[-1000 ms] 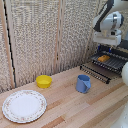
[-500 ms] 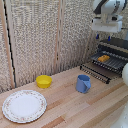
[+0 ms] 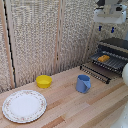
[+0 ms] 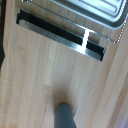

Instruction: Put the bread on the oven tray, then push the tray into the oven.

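Note:
The bread (image 3: 103, 58), a small orange-brown roll, lies on the oven pan (image 3: 116, 64), a solid metal tray sticking out of the oven (image 3: 119, 46) at the exterior view's right. My clamp (image 3: 110, 26) hangs high above the pan, well clear of the bread, and looks open with nothing between its fingers. The wrist view looks down on the wooden table, with the oven's lowered front door (image 4: 57, 33) and the pan's metal edge (image 4: 95, 12) beyond it. One dark fingertip (image 4: 63, 116) shows there. No bread appears in that view.
A blue cup (image 3: 83, 83) stands on the wooden table in front of the oven door (image 3: 96, 73). A yellow bowl (image 3: 44, 81) and a patterned white plate (image 3: 24, 106) sit toward the exterior view's left. A slatted wall runs behind.
The clamp has risen from just above the pan to the top of the exterior view. The bread has stayed on the pan.

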You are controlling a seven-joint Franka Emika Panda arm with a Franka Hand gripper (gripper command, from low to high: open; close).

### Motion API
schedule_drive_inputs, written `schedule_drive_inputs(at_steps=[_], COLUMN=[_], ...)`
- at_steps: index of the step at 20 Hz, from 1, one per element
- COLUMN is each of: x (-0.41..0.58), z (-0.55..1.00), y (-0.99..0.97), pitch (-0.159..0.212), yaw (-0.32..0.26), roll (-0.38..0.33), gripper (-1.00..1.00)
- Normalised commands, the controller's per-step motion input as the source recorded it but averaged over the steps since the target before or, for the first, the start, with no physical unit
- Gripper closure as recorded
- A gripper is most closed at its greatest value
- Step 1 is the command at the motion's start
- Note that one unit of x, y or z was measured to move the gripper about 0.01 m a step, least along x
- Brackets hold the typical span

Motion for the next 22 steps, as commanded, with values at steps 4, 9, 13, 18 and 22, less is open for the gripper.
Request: schedule_drive_inputs(at_steps=[4, 9, 13, 18, 22], x=[-0.176, -0.165, -0.134, -0.047, -0.032], z=[0.0, -0.09, -0.15, -0.26, -0.27], y=[0.08, 0.01, 0.0, 0.0, 0.0], pitch=[0.278, 0.239, 0.213, 0.162, 0.151], yaw=[0.262, 0.257, 0.264, 0.278, 0.282], roll=[-0.151, -0.211, -0.224, -0.242, -0.246], gripper=[-1.0, -1.0, -1.0, -1.0, -1.0])
